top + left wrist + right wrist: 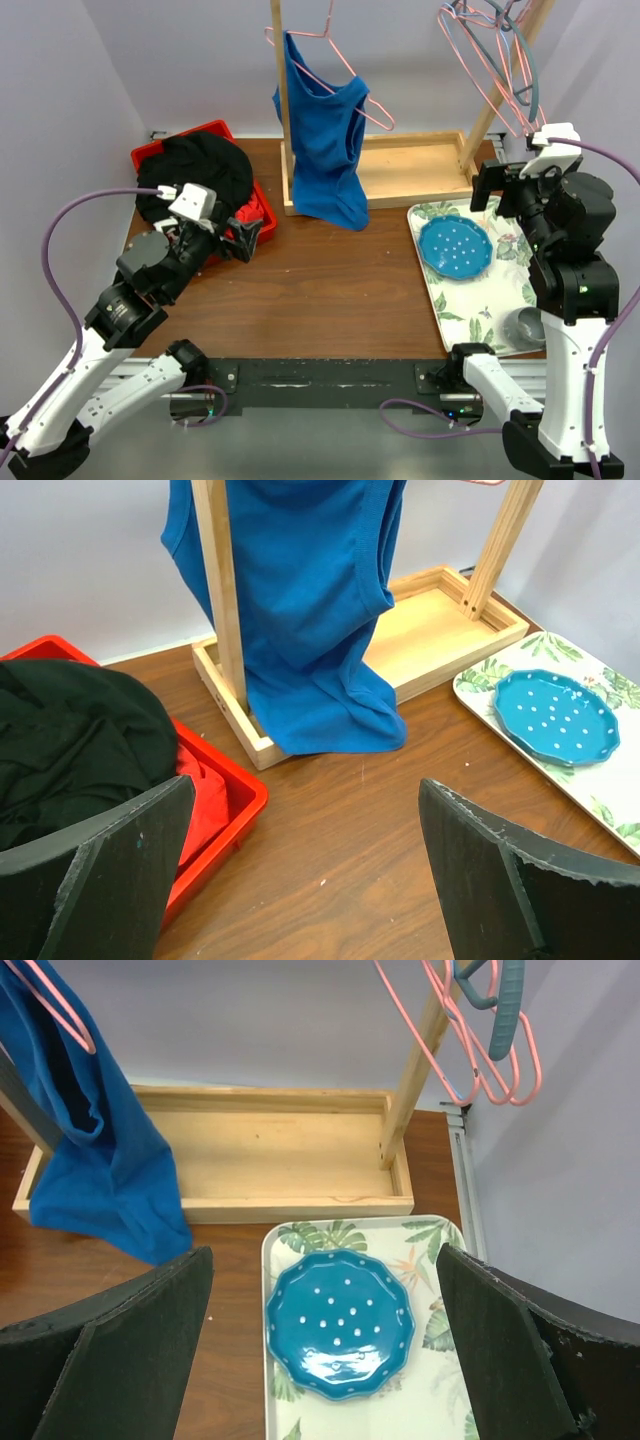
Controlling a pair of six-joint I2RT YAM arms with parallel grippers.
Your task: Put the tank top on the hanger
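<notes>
No separate black tank top shows; a heap of black fabric (205,165) fills the red bin (265,215) at the back left and also shows in the left wrist view (70,730). Thin pink wire hangers (487,88) hang empty with a teal one from the rack's top right, also in the right wrist view (432,1048). My left gripper (248,238) is open and empty, raised over the table beside the bin (305,790). My right gripper (505,185) is open and empty, raised over the tray (325,1255).
A blue tank top (330,140) hangs on another pink hanger from the wooden rack (420,165). A leaf-patterned tray (440,300) at the right holds a blue dotted plate (455,247) and a grey cup (522,325).
</notes>
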